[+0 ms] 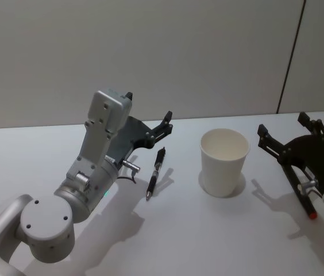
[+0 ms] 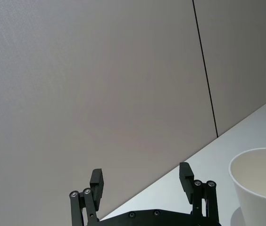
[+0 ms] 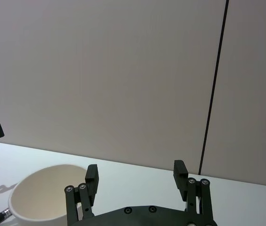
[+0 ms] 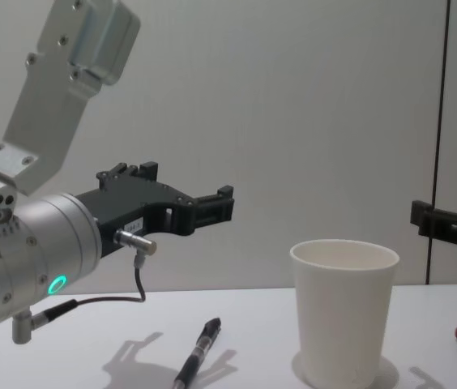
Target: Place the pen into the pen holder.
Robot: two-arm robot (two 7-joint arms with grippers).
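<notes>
Pen (image 1: 155, 173) is flat on the white tabletop (image 1: 208, 236), black, tip pointing back at the robot, out in the open. Pen holder (image 1: 224, 163), a white paper cup, stands upright to the pen's right, apart from it, mouth up. Left gripper (image 1: 149, 108) hangs above the tabletop just left of and behind the pen, not touching it, jaws spread wide, aimed forward. Right gripper (image 1: 283, 123) sits right of the pen holder, off the tabletop, jaws also spread wide. Plain grey wall (image 1: 162, 52) behind with one dark vertical seam.
</notes>
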